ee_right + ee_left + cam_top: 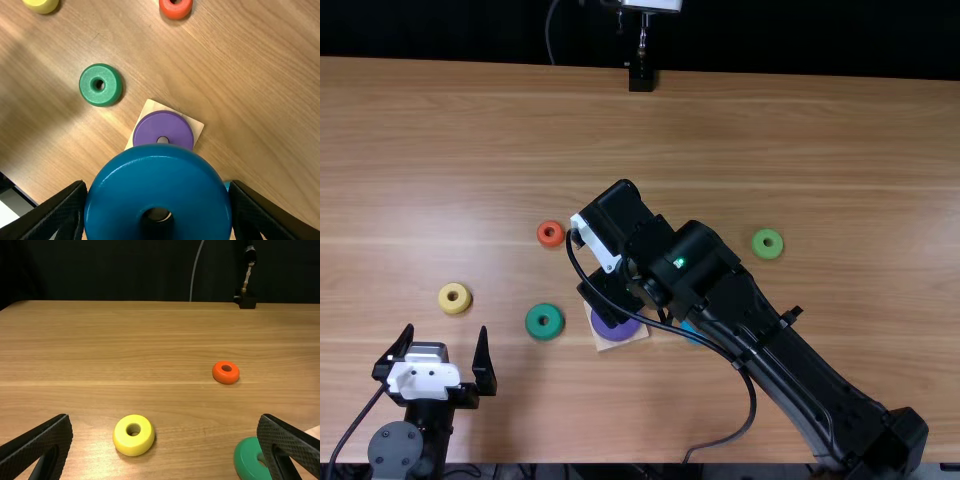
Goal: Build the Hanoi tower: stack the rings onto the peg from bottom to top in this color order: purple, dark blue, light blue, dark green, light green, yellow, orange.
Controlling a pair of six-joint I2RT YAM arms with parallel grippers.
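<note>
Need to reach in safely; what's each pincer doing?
Left pincer: open, holding nothing.
Right pincer: closed on the dark blue ring.

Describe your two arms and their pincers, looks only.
The left arm and right arm are black, each with a white plate near the front and a dark cable. The left has a round grey disc, the right a small green light. Left pincer and right pincer each have two flat black fingers.

Free passage between yellow ring (455,308) and orange ring (551,242), right arm (750,325) above square base (604,345).
</note>
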